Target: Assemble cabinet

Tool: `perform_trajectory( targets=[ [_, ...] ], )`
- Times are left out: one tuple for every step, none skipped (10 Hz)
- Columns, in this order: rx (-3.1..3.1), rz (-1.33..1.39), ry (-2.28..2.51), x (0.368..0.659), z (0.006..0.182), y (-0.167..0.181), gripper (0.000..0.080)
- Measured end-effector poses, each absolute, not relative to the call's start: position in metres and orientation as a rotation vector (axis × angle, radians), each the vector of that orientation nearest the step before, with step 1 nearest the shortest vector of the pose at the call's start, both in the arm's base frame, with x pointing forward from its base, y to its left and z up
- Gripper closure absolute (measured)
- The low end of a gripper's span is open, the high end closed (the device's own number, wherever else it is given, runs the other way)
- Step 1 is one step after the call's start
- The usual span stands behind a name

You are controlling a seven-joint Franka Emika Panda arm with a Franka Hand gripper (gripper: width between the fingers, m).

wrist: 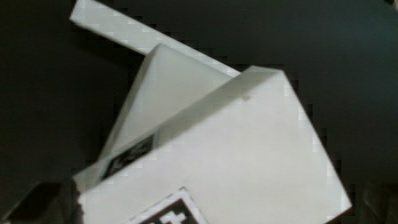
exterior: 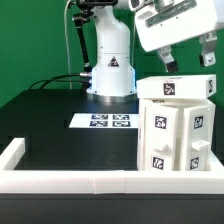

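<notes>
The cabinet is a white plastic boxy body with square black-and-white tags on its faces. It stands upright at the exterior view's right, near the table's front edge. My gripper hangs just above the cabinet's top, its two dark fingers spread wide apart and holding nothing. In the wrist view the cabinet fills most of the picture, with a tag at its near edge. One dark finger shows beside it.
The marker board lies flat on the black table in front of the arm's white base. A low white rim edges the table's front and left. A black cable runs behind.
</notes>
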State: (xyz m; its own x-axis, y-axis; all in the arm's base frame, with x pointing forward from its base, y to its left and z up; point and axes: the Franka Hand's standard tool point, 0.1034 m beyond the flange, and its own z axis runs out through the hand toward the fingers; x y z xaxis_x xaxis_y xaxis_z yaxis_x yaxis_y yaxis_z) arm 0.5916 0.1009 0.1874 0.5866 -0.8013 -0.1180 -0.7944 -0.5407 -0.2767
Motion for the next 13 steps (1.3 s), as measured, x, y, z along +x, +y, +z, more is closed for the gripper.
perform_trajectory(
  targets=[
    [-2.673,-0.084,1.088,0.593,0.189,0.101,0.0002],
    [-2.747,-0.107,0.942,0.594,0.19,0.103,0.0002],
    [-2.832,-0.138,0.719,0.596,0.191,0.101,0.0002],
    [-2.903,-0.164,0.485,0.598,0.191,0.1,0.0002],
    [-2.966,-0.189,0.24,0.601,0.19,0.101,0.0002],
    [-2.974,-0.194,0.16,0.601,0.19,0.1,0.0002],
    [-2.984,-0.202,0.056,0.601,0.19,0.099,0.0002],
    [-2.989,-0.215,-0.118,0.601,0.189,0.098,0.0002],
    [-2.985,-0.225,-0.306,0.6,0.188,0.098,0.0002],
    [-2.975,-0.226,-0.445,0.6,0.185,0.096,0.0002],
    [-2.955,-0.222,-0.598,0.599,0.183,0.093,0.0002],
    [-2.927,-0.225,-0.752,0.598,0.181,0.092,0.0002],
    [-2.908,-0.223,-0.843,0.597,0.18,0.092,0.0002]
  ],
)
